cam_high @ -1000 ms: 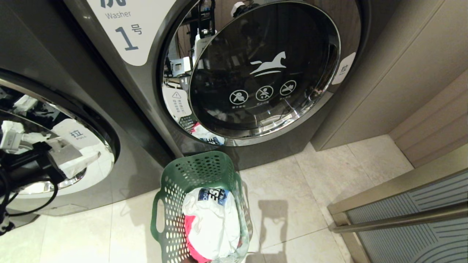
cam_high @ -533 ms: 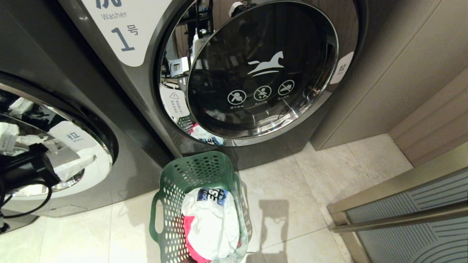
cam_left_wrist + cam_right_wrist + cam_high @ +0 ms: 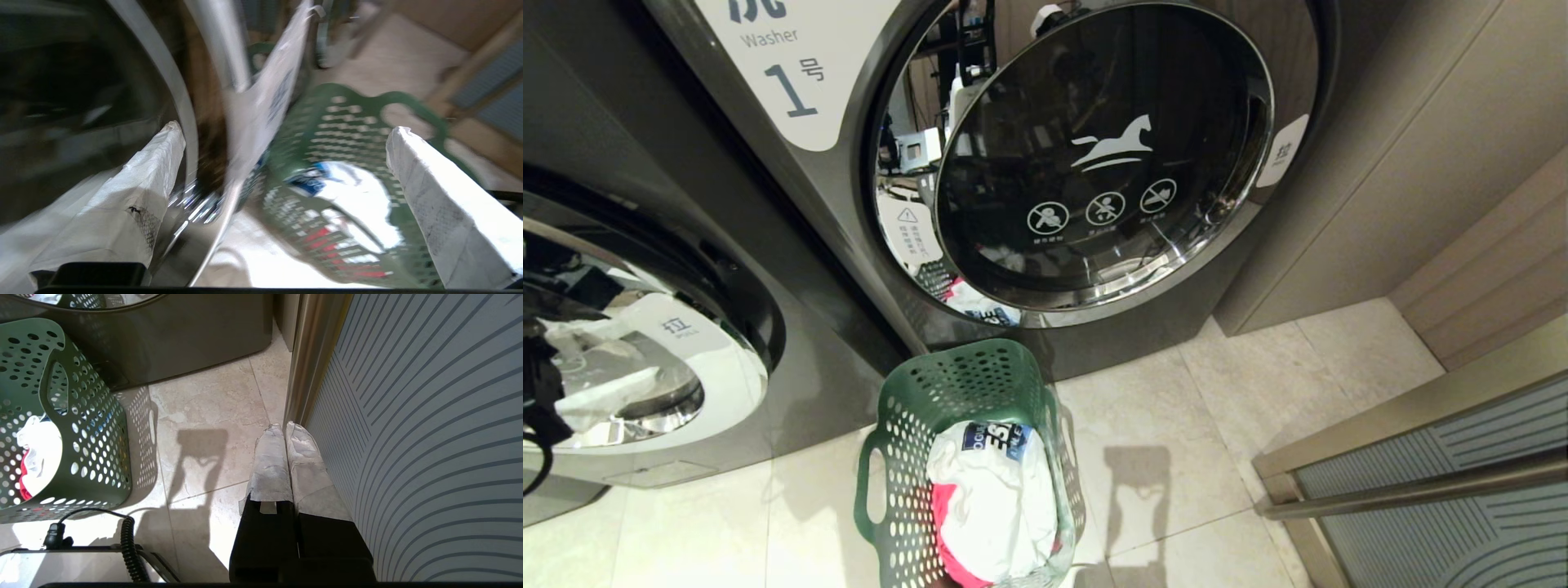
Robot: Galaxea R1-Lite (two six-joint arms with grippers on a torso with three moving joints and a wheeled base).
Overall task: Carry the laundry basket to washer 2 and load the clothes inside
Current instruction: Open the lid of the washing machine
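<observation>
From the head camera, the green perforated plastic laundry basket (image 3: 968, 457) is standing on the pale tiled floor (image 3: 1201, 457), just in front of the dark grey front-load washer marked 1 (image 3: 792, 73). The clothes (image 3: 992, 506) — a white garment with a blue printed patch over a pink-red one — are lying inside the basket. Beside that washer, a second grey machine with a chrome-rimmed round door (image 3: 645, 367) is showing only partly; its numeral is out of sight, so it is probably washer 2.

In the left wrist view, heavily blurred, the left gripper (image 3: 286, 134) is hanging with its white-wrapped fingers (image 3: 433, 204) spread wide and nothing between them, between the chrome door rim and the basket, the bundle showing beyond.

In the right wrist view, the right gripper (image 3: 286, 428) is hanging to the side of the basket, well apart from it, fingers pressed together and empty, close against a striped grey-blue panel (image 3: 429, 437) — a coiled black cable (image 3: 130, 547) is lying near the basket.
</observation>
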